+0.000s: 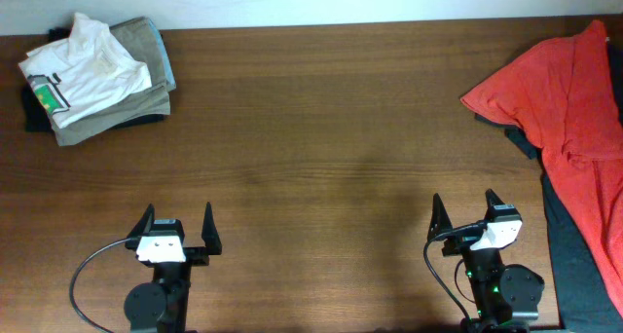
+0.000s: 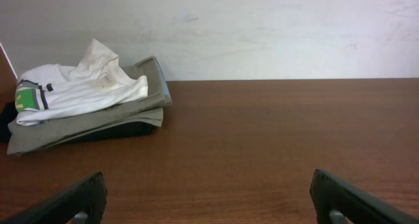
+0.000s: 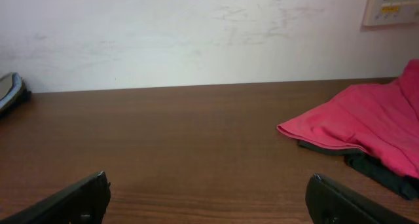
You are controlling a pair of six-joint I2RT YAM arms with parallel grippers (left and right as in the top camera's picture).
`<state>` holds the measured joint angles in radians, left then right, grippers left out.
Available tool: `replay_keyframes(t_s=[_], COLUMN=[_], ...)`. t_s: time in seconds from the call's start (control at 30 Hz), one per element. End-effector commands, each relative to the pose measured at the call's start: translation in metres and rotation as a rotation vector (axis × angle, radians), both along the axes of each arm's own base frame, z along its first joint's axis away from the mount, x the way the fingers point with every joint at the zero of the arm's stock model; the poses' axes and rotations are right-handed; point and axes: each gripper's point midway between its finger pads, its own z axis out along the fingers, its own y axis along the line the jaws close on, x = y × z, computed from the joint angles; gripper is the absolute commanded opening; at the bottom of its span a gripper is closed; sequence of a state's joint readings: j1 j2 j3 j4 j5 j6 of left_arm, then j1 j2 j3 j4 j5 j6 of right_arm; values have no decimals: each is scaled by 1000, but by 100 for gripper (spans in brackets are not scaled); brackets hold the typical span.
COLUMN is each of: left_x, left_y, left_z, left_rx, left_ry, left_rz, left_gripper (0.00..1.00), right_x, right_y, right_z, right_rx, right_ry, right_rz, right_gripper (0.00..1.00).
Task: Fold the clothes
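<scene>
The orange-red T-shirt [image 1: 574,109] lies crumpled at the table's right edge, draped over a dark garment; it also shows at the right of the right wrist view [image 3: 366,122]. No print shows on it. My left gripper [image 1: 176,228] is open and empty near the front edge at the left, and it shows in the left wrist view [image 2: 206,191] over bare wood. My right gripper [image 1: 464,216] is open and empty near the front edge, left of and nearer than the shirt, and it shows in the right wrist view [image 3: 208,191] over bare wood.
A stack of folded clothes stands at the back left: a white shirt with a green mark [image 1: 83,68] on a khaki-grey garment [image 1: 131,104], also in the left wrist view [image 2: 78,93]. A dark garment [image 1: 574,265] lies under the T-shirt along the right edge.
</scene>
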<state>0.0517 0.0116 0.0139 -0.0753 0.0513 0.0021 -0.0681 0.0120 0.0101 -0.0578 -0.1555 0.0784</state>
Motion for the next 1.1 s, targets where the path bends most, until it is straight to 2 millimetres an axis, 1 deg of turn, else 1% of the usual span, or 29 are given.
replay_keyframes(t_s=[0.0, 0.27, 0.33, 0.37, 0.4, 0.47, 0.5, 0.53, 0.57, 0.67, 0.73, 0.83, 0.93, 1.03, 1.07], left_x=[0, 0, 0, 0, 0, 0, 0, 0, 0, 0, 0, 0, 0, 0, 0], left_y=[0, 0, 0, 0, 0, 0, 0, 0, 0, 0, 0, 0, 0, 0, 0], left_z=[-2, -2, -2, -2, -2, -2, -2, -2, -2, -2, -2, -2, -2, -2, -2], left_rx=[-10, -9, -10, -10, -9, -10, -10, -9, -10, -10, -10, -10, -9, -9, -9], left_ry=[2, 2, 2, 2, 2, 2, 2, 2, 2, 2, 2, 2, 2, 2, 2], left_rz=[1, 1, 1, 1, 1, 1, 1, 1, 1, 1, 1, 1, 1, 1, 1], left_gripper=[99, 99, 99, 99, 99, 99, 99, 99, 99, 99, 99, 99, 99, 99, 99], right_x=[0, 0, -1, -2, -6, -19, -28, -35, -37, -38, -40, -45, -38, -30, -24], right_y=[1, 1, 8, 18, 33, 65, 81, 90, 94, 94, 95, 94, 78, 61, 49], right_z=[-2, -2, -1, 1, 3, 3, 3, 4, 8, 14, 36, 69, 89, 103, 108], right_rx=[8, 8, 11, 15, 46, 151, 208, 238, 266, 311, 303, 246, 246, 193, 167], right_ry=[4, 3, 1, -8, -11, 24, 50, 67, 65, 58, -30, -183, -248, -294, -294], right_rz=[-1, 0, 40, 98, 187, 382, 489, 552, 578, 581, 604, 614, 508, 387, 311], right_gripper=[99, 98, 98, 98, 99, 99, 98, 98, 99, 98, 98, 98, 99, 99, 98])
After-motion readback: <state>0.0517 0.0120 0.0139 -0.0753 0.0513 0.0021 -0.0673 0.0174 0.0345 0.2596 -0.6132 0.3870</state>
